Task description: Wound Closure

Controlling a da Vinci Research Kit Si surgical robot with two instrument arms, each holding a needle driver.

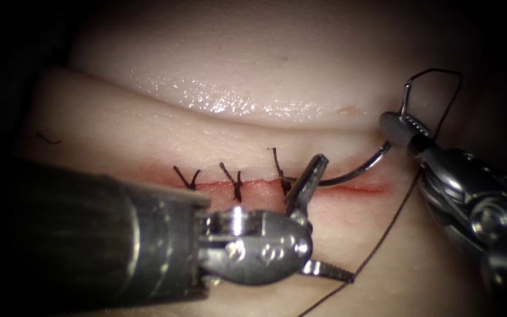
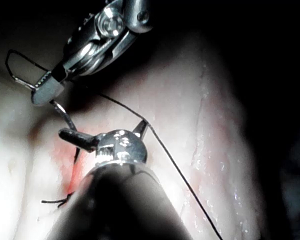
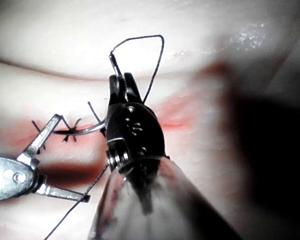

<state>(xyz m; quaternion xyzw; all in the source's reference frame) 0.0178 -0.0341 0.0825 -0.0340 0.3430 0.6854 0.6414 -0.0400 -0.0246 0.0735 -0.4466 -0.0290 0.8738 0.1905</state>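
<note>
Your right end effector (image 1: 403,130) clamps curved steel needle (image 1: 356,171) near tail, 3 o'clock of cut (image 1: 347,189); tip beside your left end effector (image 1: 318,226), jaws spread, empty; dark thread (image 1: 382,235) slack.

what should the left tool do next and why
Probably shut the left tool's open fingers on the needle near its tip. The right tool holds it at the tail end, its curve lies over the cut, and one left finger crosses it. Whether the tip is in the tissue is unclear.
</note>
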